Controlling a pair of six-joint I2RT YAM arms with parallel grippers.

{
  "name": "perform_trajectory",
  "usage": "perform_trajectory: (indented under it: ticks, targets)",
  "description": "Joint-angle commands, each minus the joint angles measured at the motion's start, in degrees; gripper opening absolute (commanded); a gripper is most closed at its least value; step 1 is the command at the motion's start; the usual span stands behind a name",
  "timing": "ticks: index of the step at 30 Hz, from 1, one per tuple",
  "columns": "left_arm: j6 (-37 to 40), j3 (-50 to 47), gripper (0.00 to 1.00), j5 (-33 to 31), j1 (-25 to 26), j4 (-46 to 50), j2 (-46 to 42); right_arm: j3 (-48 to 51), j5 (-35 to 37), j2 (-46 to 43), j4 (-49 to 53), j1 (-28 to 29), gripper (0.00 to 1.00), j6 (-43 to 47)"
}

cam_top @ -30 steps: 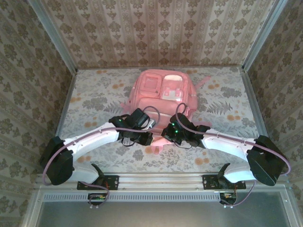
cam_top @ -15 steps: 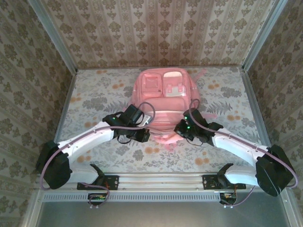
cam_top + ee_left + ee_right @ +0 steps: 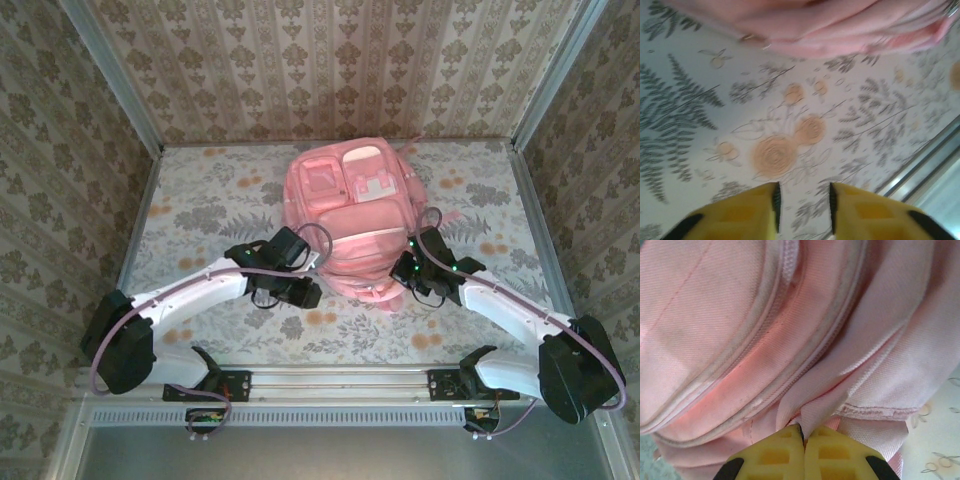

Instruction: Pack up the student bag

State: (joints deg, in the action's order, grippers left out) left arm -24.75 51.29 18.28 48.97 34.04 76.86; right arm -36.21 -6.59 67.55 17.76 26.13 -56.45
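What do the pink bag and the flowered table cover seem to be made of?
The bag: woven fabric, likely synthetic, matte; fine weave, stitched seams and soft folds show close up.
The table cover: smooth printed sheet, perhaps vinyl or cloth; the flowers and ferns lie flat, no weave visible, but the view is blurred.

Overhead view was evenly, softly lit, shadows faint; left wrist view was blurred (student bag [image 3: 840,25] most), right wrist sharp.

jaws: apart | student bag [image 3: 840,27]: top edge | table [image 3: 775,155]: floral, beneath jaws
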Motion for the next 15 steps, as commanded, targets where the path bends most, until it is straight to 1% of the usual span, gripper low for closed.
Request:
perform_trajectory:
  ticks: [1,3,7,9,15]
  targets:
    - [-4.32,1.15,0.41,1.9,1.44,-7.7,0.17,0.58,-8.1,-0.97,-3.91,1.24,0.0,1.62]
    - [-5.31,2.72,0.45,2.24,2.23,-8.08,2.31,0.28,-8.49,-1.28,-3.84,2.79,0.0,2.3]
    - [-6.66,6.68,0.45,3.16,4.82,-7.0,7.1,0.2,-8.24,-1.87,-3.58,4.69,0.0,-0.09]
    - [-7.38,8.09,0.45,3.43,5.53,-6.36,8.7,0.93,-8.79,-2.4,-5.08,5.14,0.0,-1.84]
    - [-8.52,10.63,0.46,0.46,6.8,-3.64,11.35,1.45,-6.7,-2.47,-5.78,7.59,0.0,-4.17]
